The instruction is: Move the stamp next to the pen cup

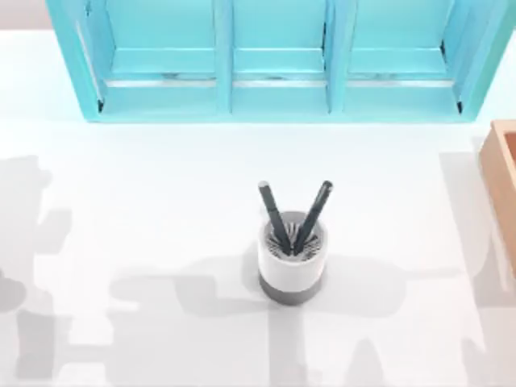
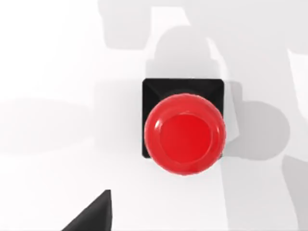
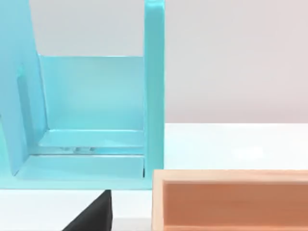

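Approach step: the left pincer (image 2: 91,214), fingers' state untellable, hovers above the black-based, red-knobbed stamp (image 2: 184,132) on the white worktop (image 2: 48,57). Next, descend and grasp, then carry toward the white-and-grey pen cup (image 1: 292,260).

Left gripper's fingertip (image 2: 94,214): matte black, wedge-shaped, tapering to point (rest of finger cut off by frame edge). Right gripper's fingertip (image 3: 94,214): same black wedge.

stamp (image 2: 184,130): upright on table | pen cup (image 1: 292,258): upright, mid-table
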Action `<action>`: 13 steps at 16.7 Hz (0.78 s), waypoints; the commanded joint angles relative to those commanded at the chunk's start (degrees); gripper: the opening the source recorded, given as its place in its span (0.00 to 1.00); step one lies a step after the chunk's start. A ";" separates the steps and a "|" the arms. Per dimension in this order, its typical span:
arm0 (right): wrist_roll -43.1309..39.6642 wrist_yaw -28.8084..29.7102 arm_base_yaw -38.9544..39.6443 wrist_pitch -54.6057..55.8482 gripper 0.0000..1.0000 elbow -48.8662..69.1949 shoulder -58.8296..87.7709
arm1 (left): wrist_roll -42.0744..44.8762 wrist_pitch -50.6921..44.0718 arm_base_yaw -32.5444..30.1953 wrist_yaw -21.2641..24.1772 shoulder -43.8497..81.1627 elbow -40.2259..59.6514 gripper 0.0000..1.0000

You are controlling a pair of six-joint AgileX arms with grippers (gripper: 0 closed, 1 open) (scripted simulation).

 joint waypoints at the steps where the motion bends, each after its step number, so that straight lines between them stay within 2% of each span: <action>1: 0.00 0.00 0.00 0.00 1.00 0.00 0.00 | 0.67 -3.08 0.61 0.00 3.91 3.39 1.00; 6: 0.00 0.00 0.00 0.00 1.00 0.00 0.00 | 2.95 -13.27 2.71 -0.01 17.60 15.42 1.00; 13: 0.00 0.00 0.00 0.00 1.00 0.00 0.00 | 3.17 -14.24 2.72 -0.01 19.02 16.72 1.00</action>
